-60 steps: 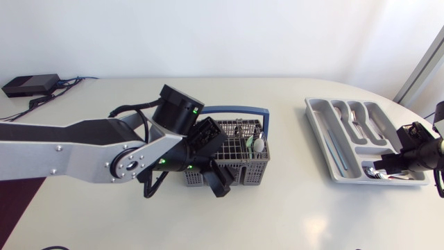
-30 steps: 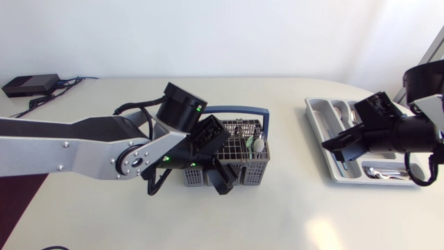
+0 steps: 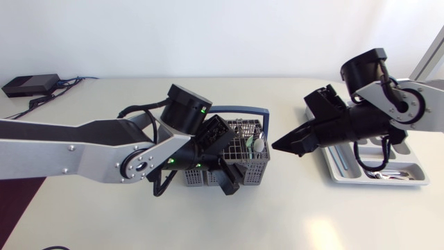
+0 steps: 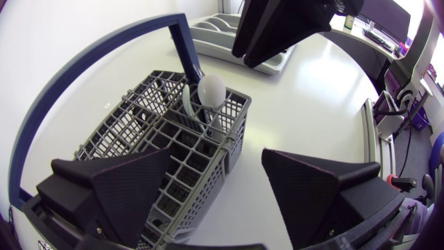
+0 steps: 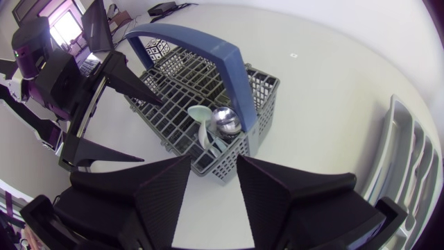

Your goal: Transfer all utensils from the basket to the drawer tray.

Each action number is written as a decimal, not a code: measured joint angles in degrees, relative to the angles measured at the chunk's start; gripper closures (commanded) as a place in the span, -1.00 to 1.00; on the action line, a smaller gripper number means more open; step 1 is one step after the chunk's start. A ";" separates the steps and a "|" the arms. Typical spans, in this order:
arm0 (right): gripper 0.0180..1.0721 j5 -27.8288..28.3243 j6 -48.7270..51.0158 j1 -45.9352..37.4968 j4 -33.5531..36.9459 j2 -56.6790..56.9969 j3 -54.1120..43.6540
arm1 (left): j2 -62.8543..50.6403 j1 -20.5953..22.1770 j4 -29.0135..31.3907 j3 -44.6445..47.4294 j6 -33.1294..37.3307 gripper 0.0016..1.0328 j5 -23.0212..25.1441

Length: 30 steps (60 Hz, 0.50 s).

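The grey wire basket (image 3: 239,158) with a blue handle (image 3: 236,111) sits mid-table. A metal spoon (image 3: 258,144) and a pale green utensil (image 3: 248,141) stand in its right end. My left gripper (image 3: 225,163) is open at the basket's front left, one finger above the compartments and the other outside the front wall. In the left wrist view the basket (image 4: 139,139) and spoon (image 4: 211,89) lie ahead of that gripper (image 4: 215,187). My right gripper (image 3: 283,147) hangs open just right of the basket, holding nothing. Ahead of it (image 5: 211,187) are the spoon (image 5: 225,119) and green utensil (image 5: 201,114).
The grey drawer tray (image 3: 326,149) lies at the right under my right arm, with utensils (image 3: 388,173) in its compartments. A black box (image 3: 29,85) with cables sits at the back left. Bare table lies in front of the basket.
My right arm has swung from the tray's near end leftward to just beside the basket. My left gripper has shifted slightly right along the basket.
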State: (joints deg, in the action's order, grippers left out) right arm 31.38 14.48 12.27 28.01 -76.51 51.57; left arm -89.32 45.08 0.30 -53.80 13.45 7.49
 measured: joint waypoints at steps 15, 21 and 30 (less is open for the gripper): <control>0.24 0.66 -1.31 2.34 -0.83 -6.27 3.30 | -0.96 0.00 -0.02 0.00 -0.02 -0.78 0.00; 0.29 0.90 -1.81 3.26 -1.38 -8.22 4.46 | -1.25 0.00 -0.02 0.00 -0.02 -0.78 0.00; 0.55 0.63 -2.75 5.31 -1.86 -9.33 4.85 | -1.40 -0.02 0.00 0.00 -0.02 -0.78 0.00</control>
State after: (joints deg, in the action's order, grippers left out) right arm 32.01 11.73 17.58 26.15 -85.84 56.42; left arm -90.72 45.06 0.30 -53.80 13.43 7.49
